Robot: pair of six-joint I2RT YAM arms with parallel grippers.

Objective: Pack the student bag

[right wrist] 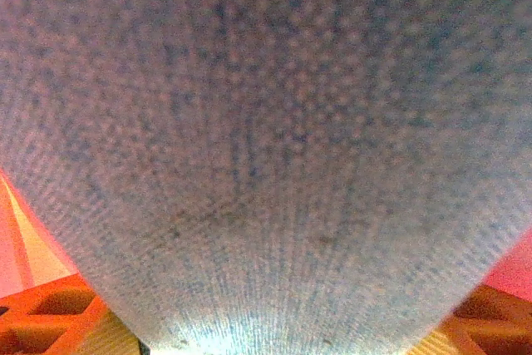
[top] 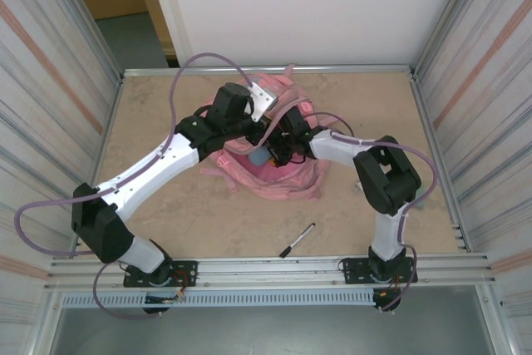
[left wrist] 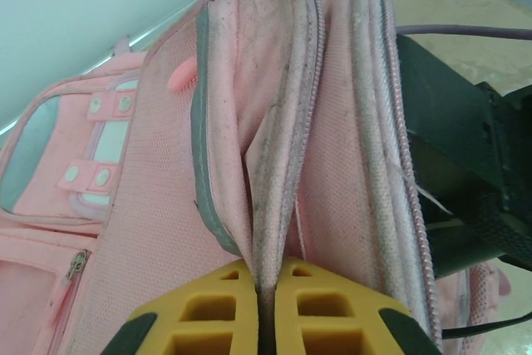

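At the student bag (top: 283, 179), left gripper (left wrist: 264, 301) pinches its flap; grey fabric (right wrist: 266, 139) masks right gripper (right wrist: 266, 338), grip unclear.

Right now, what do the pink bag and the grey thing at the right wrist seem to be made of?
The student bag looks like matte pink woven fabric: a fine weave shows, and zip teeth edge it. The grey thing looks like knitted or woven cloth, from its dotted texture; blur leaves the kind open.
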